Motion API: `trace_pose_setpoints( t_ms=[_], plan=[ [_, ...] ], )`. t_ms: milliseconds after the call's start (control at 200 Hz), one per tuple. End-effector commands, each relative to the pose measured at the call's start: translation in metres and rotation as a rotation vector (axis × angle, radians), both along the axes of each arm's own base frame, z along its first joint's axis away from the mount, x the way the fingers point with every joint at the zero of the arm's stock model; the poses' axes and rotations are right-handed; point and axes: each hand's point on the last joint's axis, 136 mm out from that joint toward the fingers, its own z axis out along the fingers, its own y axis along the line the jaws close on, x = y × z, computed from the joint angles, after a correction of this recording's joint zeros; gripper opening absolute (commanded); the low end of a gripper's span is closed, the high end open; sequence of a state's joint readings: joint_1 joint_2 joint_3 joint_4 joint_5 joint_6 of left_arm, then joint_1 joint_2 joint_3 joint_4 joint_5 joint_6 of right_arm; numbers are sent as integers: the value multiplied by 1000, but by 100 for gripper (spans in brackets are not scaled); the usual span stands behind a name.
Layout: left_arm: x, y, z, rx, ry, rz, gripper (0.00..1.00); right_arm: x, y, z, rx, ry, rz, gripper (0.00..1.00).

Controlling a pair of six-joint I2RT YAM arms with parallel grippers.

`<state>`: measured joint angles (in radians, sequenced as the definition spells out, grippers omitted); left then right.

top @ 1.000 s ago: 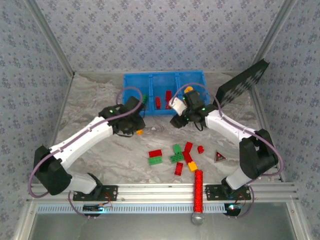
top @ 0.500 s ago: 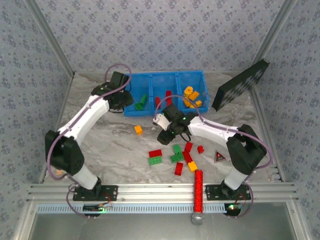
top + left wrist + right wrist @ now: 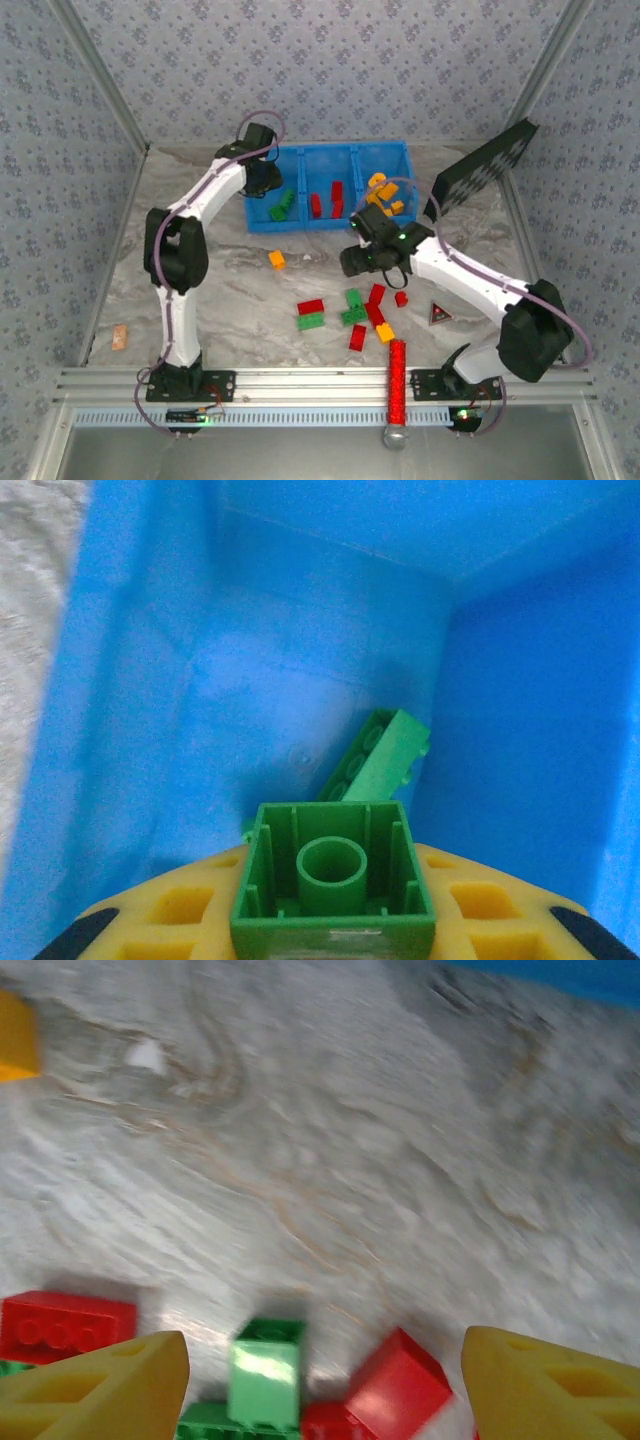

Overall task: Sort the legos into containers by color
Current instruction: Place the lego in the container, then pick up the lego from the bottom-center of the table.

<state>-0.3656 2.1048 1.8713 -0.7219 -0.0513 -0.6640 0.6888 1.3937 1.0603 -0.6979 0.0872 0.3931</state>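
Legos (image 3: 311, 306) (red, green, orange) partly inside blue bin (image 3: 325, 165)

Bright, even overhead light casts only soft shadows on the pale tabletop (image 3: 230, 290); the top view is sharp, the green brick (image 3: 333, 875) crisp against a softer blue bin (image 3: 250, 630), the right wrist view motion-smeared throughout.

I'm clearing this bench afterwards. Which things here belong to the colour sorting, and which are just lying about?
Belongs to the job: blue bin; held green brick; loose bricks on the table; stray orange brick; binned bricks.
Lying about: red glittery cylinder; dark triangle; black dotted panel.
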Motion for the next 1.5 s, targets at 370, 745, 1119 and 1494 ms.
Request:
trace_pose_setpoints(
  t_ms=[370,745,1119,1494],
  plan=[
    [25,-24,-40,-51,75,-48,17,-50,-111,-34,21,140,-327,80],
    [17,-25,-36,-36,93,-52,31,-32,-98,-85,21,207,-241,77],
    [8,-29,-15,-34,77,-76,50,-39,-90,-104,10,281,-209,72],
    [3,-34,28,-61,12,-116,53,-53,-86,-114,11,322,-224,53]
  ],
)
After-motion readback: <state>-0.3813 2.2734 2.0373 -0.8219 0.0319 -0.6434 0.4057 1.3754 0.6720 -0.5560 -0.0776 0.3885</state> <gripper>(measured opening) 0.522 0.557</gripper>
